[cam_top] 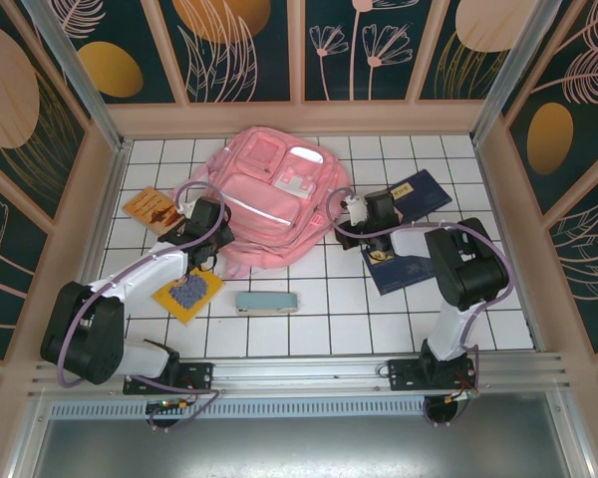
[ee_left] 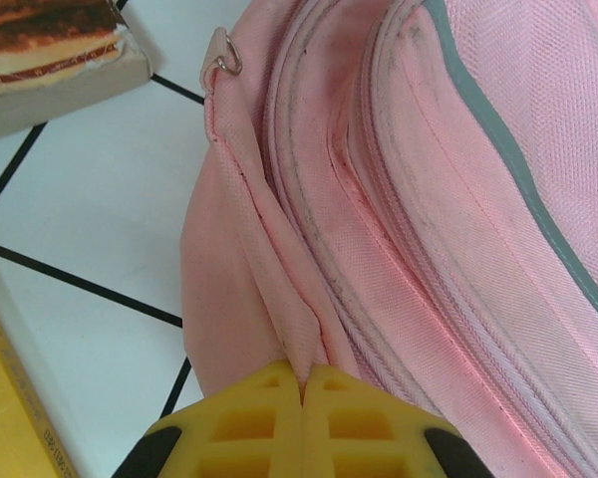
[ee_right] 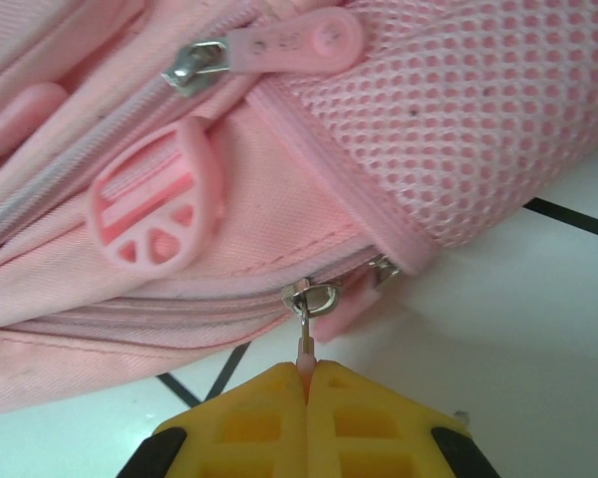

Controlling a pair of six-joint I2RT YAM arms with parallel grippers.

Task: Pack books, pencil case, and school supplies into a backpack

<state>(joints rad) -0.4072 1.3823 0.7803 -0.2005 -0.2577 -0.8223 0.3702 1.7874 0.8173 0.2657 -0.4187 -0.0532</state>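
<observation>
The pink backpack (cam_top: 269, 199) lies flat in the middle of the tiled table. At its left edge my left gripper (cam_top: 205, 215) is shut on a fold of the backpack's fabric (ee_left: 297, 339). On its right side my right gripper (cam_top: 353, 209) is shut on the pink zipper pull (ee_right: 305, 349), just below the metal slider (ee_right: 312, 297). An orange book (cam_top: 154, 209) and a yellow book (cam_top: 187, 294) lie left of the backpack. Two navy books (cam_top: 419, 194) (cam_top: 404, 269) lie to its right. The pale blue pencil case (cam_top: 267, 302) lies in front of it.
Patterned walls with metal posts (cam_top: 100, 129) enclose the table on three sides. A rail (cam_top: 309, 373) runs along the near edge by the arm bases. A mesh side pocket (ee_right: 478, 119) and a second zipper pull (ee_right: 289, 45) lie above the right gripper.
</observation>
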